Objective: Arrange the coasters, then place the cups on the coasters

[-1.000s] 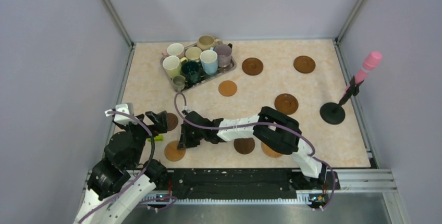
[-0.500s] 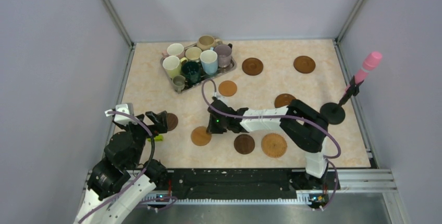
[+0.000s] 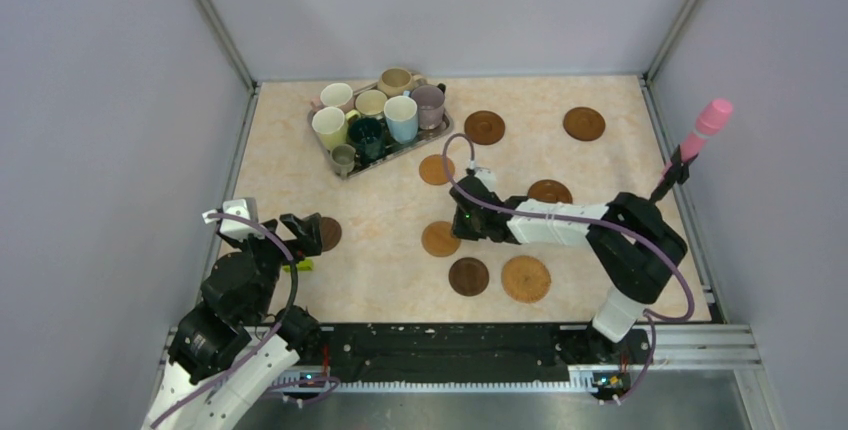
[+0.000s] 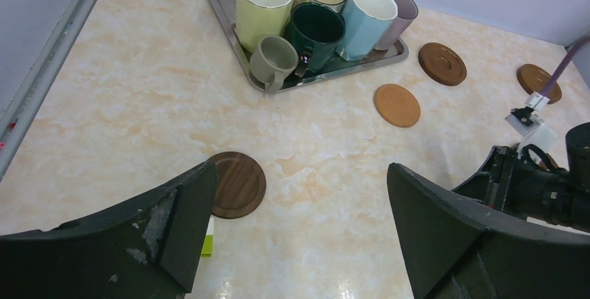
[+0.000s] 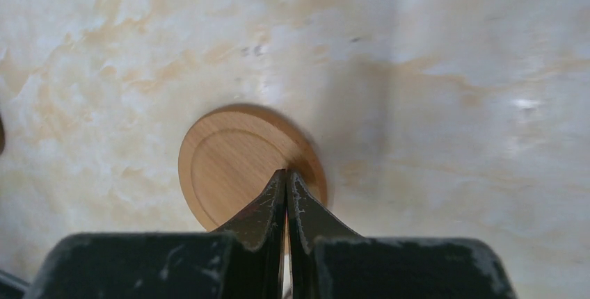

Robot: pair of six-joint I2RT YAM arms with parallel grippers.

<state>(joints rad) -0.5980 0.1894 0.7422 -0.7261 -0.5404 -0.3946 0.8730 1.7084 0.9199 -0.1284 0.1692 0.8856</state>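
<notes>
The right gripper [image 5: 286,174] is clenched: its two black fingers are pressed together tip to tip, and nothing is between them. The tips lie over an orange-tan coaster [image 5: 240,167], near its right rim; whether they really press on the wood, I cannot tell. This coaster lies flat on the marble-like tabletop [image 3: 380,210], about in its middle, and the right arm reaches to it from the right side.

The left gripper [image 4: 300,174] is released, its jaws spread wide with nothing in them. It hangs above the near left part of the tabletop. A dark brown coaster [image 4: 238,184] lies just beside the finger on the left of the wrist view, well apart from the other coasters.

Near the front edge, a second dark coaster [image 3: 468,277] and a larger light wood coaster [image 3: 526,278] lie side by side, close but not touching. Behind the right arm, a brown coaster [image 3: 548,191] is partly hidden. Farther back lie a small tan coaster [image 3: 436,169], a rimmed brown coaster [image 3: 484,127] and a far right coaster [image 3: 584,123].

The cups [image 4: 316,31] stand upright and close together in the silver tray [image 4: 228,35] at the far left; none is on a coaster yet. The small grey-olive cup [image 4: 273,62] stands at the tray's near corner. A pink-tipped stick [image 3: 700,135] leans at the right edge.
</notes>
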